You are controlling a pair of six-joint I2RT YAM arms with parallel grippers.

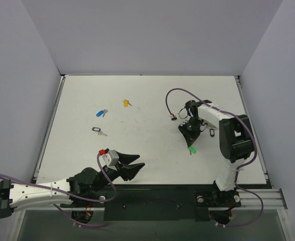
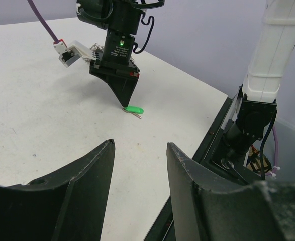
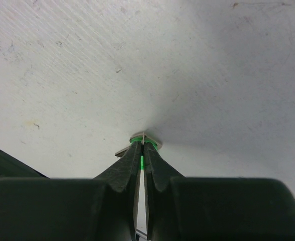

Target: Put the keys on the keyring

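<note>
Showing the green-headed key [image 1: 191, 149] lying flat on the table [image 1: 152, 165], right of centre, its plastic head being pinched between the closed tips of the right gripper [image 1: 190, 146], a thin silver blade sticking out beside them. Also showing three more lying loose well to the left, apart from one another: yellow-headed key [image 1: 126, 103] farthest back, blue-headed key [image 1: 101, 113] nearer and leftward, black-headed key [image 1: 99, 131] nearest.

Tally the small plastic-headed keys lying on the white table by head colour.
Yellow-headed small silver key: 1
Blue-headed small silver key: 1
Black-headed small silver key: 1
Green-headed small silver key, pinched in the black right gripper: 1
Total: 4
Dark loop beside the right arm: too unclear to count.
</note>
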